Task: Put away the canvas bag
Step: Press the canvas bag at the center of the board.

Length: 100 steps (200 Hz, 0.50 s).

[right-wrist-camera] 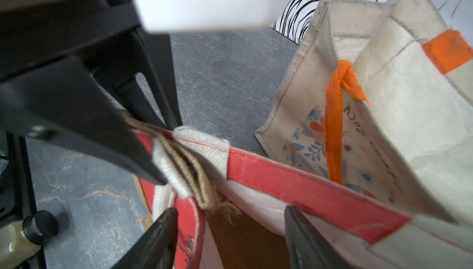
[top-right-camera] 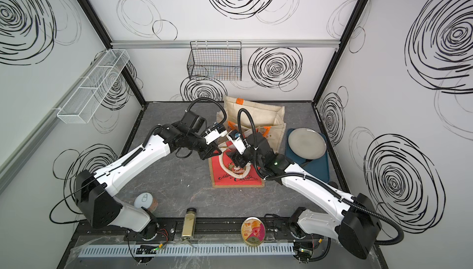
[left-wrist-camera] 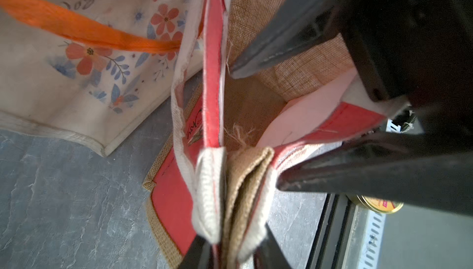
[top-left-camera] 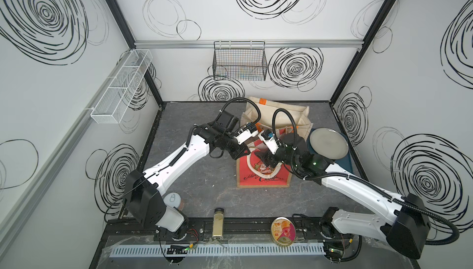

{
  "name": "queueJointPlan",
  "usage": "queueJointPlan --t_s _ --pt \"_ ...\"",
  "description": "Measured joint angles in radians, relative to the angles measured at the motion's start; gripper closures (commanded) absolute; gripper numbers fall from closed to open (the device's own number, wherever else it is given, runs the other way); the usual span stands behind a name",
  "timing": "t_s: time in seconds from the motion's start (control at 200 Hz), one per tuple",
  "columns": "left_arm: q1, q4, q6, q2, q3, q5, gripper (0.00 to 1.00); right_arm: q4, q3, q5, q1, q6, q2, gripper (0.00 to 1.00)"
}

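The red canvas bag [top-left-camera: 263, 175] [top-right-camera: 238, 178], with a Christmas print and burlap edging, stands mid-table with its mouth open. My left gripper [top-left-camera: 248, 150] [left-wrist-camera: 234, 239] is shut on one folded corner of its rim, where the white handle ends meet the burlap gusset [left-wrist-camera: 245, 178]. My right gripper [top-left-camera: 259, 156] [right-wrist-camera: 231, 211] is open at that same corner. One finger is inside the bag [right-wrist-camera: 307, 185] and the other is outside its side wall. A cream floral bag [top-left-camera: 281, 116] [right-wrist-camera: 396, 127] with orange handles stands right behind it.
A grey plate [top-left-camera: 329, 143] rests on a blue tray [top-left-camera: 343, 170] to the right of the bags. A black wire basket [top-left-camera: 239, 61] hangs on the back wall and a white wire shelf [top-left-camera: 120, 86] on the left wall. A spice jar [top-left-camera: 218, 223], a round tin [top-left-camera: 283, 232] and a can [top-left-camera: 172, 200] lie near the front edge.
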<state>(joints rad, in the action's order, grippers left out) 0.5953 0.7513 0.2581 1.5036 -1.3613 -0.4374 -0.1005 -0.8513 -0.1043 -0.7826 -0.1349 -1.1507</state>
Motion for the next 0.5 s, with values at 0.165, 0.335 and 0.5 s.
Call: queueJointPlan --t_s 0.165,0.335,0.5 --pt "0.000 -0.006 0.019 -0.004 0.000 0.016 0.97 -0.031 -0.016 -0.036 0.037 0.000 0.051 0.10" --pt "-0.014 0.010 0.066 -0.008 0.000 -0.016 1.00 -0.085 -0.098 -0.088 0.085 -0.013 0.039 0.06" --pt "-0.030 0.055 0.174 -0.020 0.000 -0.053 1.00 -0.172 -0.280 -0.185 0.109 -0.068 -0.106 0.06"
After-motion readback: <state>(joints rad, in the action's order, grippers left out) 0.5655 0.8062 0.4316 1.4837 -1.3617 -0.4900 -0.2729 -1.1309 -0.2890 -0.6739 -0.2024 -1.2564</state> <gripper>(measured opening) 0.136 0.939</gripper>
